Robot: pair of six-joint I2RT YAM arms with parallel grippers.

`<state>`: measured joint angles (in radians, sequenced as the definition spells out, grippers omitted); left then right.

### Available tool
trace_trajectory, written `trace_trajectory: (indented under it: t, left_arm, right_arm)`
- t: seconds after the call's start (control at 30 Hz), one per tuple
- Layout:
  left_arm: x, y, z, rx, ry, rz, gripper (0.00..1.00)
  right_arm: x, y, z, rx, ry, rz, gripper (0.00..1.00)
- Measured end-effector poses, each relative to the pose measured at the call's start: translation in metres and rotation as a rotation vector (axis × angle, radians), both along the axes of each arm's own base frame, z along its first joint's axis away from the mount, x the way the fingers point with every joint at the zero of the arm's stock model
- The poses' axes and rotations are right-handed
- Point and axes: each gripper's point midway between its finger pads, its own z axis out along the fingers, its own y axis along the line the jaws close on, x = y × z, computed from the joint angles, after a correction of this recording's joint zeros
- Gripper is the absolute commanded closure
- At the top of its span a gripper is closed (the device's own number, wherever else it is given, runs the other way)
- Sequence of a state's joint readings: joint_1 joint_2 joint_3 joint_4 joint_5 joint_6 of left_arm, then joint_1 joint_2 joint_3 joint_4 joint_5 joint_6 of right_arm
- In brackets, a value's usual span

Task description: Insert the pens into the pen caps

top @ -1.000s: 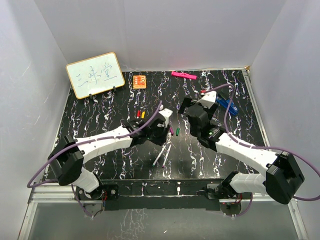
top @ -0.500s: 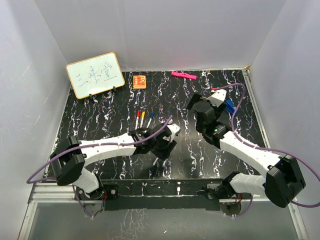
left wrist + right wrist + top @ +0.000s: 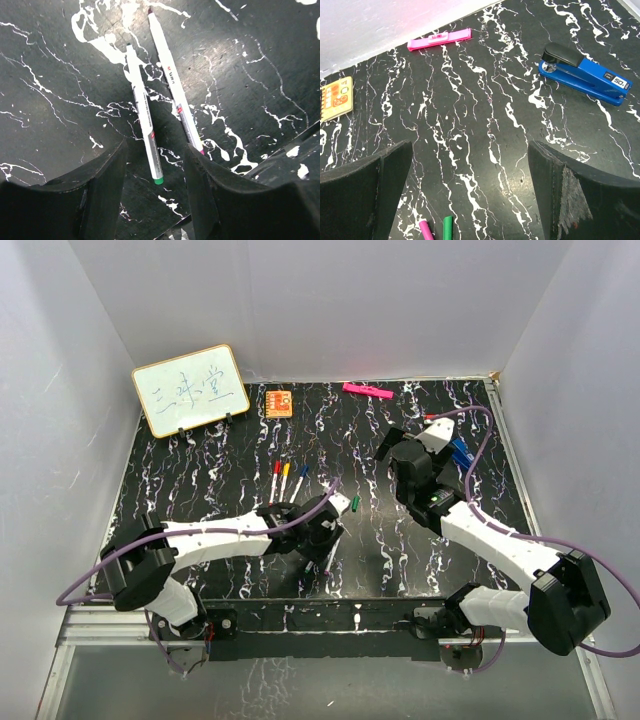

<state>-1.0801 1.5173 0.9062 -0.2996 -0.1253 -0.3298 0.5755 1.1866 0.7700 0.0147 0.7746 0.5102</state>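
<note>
Evidently the left gripper [image 3: 155, 150] is being held half-open astride the green pen [image 3: 142, 105] for pickup (right gripper [image 3: 470, 165] wide, empty).

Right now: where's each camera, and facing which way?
Top external: above and behind the bases, looking down at the table; left arm and right arm in full.
Left wrist: looks down at two pens; left fingers at the bottom.
Right wrist: looks toward the far wall, over pink bar and stapler; right fingers below.
Shared: top external also shows bar and stapler.
</note>
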Motion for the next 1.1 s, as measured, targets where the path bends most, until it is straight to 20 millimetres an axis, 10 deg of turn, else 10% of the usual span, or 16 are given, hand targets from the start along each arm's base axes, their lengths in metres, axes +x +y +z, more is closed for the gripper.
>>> trace_trajectory:
  t: [1.1]
  left_arm:
    - [0.005,0.008,-0.038,0.167,0.112,-0.009,0.58]
  right_arm:
    - [0.002,0.011,-0.015,0.015,0.043,0.048,0.02]
